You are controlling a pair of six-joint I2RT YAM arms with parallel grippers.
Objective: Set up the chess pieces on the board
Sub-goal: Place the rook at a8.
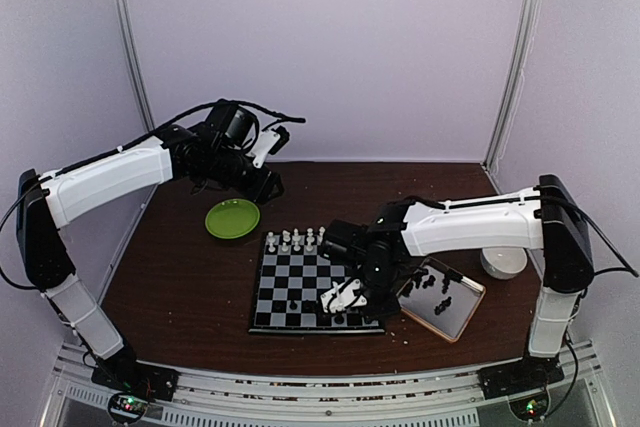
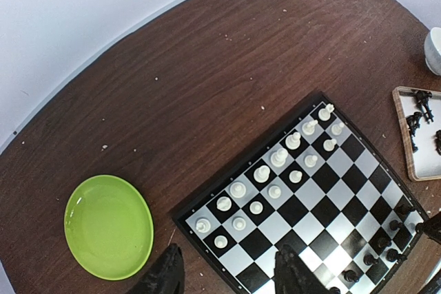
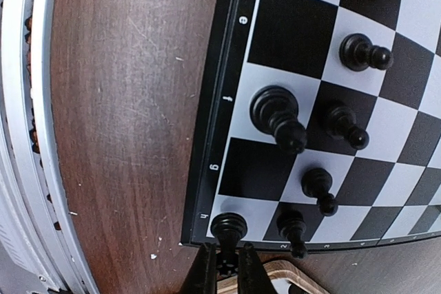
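Glossy black plastic chess pieces (image 3: 275, 115), scuffed matt wood-grain table (image 3: 131, 101).

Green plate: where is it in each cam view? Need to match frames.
Top external: green plate left of centre, off the chessboard's far-left corner.
Left wrist: lower left, beside the chessboard's white-piece corner.
Right wrist: not in view.
Shared landmark: the chessboard, in all three views.
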